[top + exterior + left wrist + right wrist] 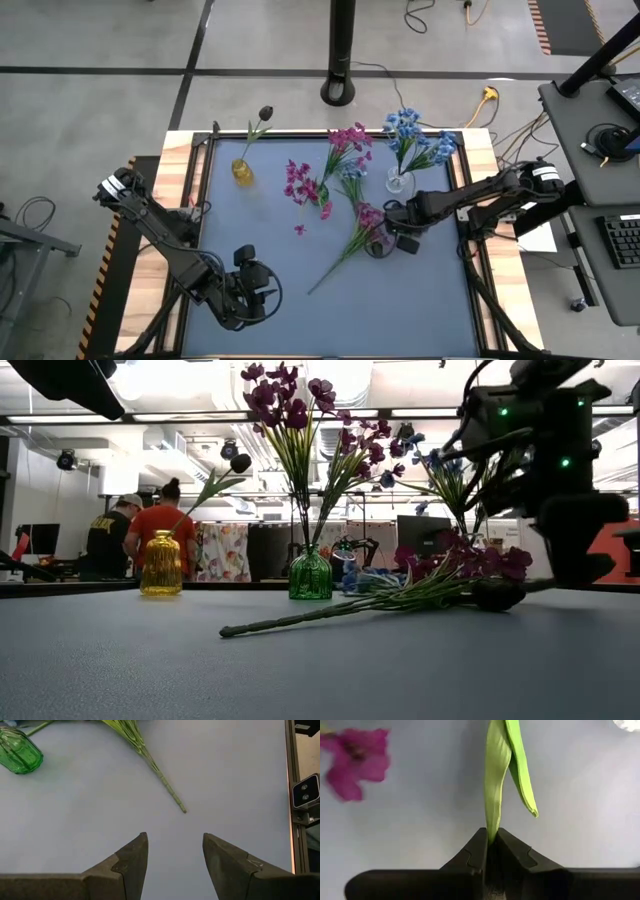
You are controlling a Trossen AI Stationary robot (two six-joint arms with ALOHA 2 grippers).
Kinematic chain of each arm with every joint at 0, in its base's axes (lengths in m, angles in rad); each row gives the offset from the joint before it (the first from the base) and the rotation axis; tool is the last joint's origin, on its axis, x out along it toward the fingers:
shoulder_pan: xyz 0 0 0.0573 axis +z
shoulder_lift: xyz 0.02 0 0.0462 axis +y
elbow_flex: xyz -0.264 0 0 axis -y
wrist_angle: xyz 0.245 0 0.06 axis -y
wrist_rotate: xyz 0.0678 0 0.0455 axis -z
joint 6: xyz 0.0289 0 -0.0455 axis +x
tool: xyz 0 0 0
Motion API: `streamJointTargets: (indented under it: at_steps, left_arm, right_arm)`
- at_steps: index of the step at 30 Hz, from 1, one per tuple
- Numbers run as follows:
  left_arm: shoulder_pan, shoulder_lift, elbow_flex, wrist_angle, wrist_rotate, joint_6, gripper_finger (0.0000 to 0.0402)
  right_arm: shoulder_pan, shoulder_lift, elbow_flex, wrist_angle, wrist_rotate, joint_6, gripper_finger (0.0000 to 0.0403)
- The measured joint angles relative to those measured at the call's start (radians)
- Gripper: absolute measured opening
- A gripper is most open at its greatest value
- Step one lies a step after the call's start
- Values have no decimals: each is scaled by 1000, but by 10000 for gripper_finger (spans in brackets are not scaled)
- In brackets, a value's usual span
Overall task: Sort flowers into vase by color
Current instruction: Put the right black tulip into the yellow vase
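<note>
Closest to the front edge of the surface [420,310], the left gripper [262,290] waits with its jaws held apart and nothing between them. It sits well short of the green vase [310,573], and the cut end of the loose stem lies ahead of it.

That stem belongs to a pink flower sprig [350,243] lying flat on the surface, on the near side of the green vase and slanting away from it, its magenta head farthest from the cut end. The right gripper [388,235] is down at that head end, and its wrist camera shows the jaws pinched narrow on a green leaf or stem [495,790] of a dark tulip. So the step in hand looks like the pickup of this dark tulip, with the grip just made and the tulip not yet off the surface.

Beyond it, the green vase already holds pink flowers [348,140]. Beside it, toward the right arm, a clear vase [400,182] holds the blue flowers [405,125]. On the green vase's other side stands a yellow vase [242,171] with a dark bud [265,112].

Next, I would guess, the dark tulip must be lifted, turned stem-down, and lowered into the yellow vase's narrow neck. The hold looks thin, so it may swing or slip.
</note>
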Motion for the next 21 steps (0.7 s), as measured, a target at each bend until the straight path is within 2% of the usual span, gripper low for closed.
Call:
streamJointTargets:
  at_steps: [15,21]
  left_arm:
    - [0,0,-1,0,0,0,173]
    - [0,0,-1,0,0,0,173]
  right_arm:
    - [111,0,9,-184,-231,242,30]
    - [190,0,9,-183,-300,295,72]
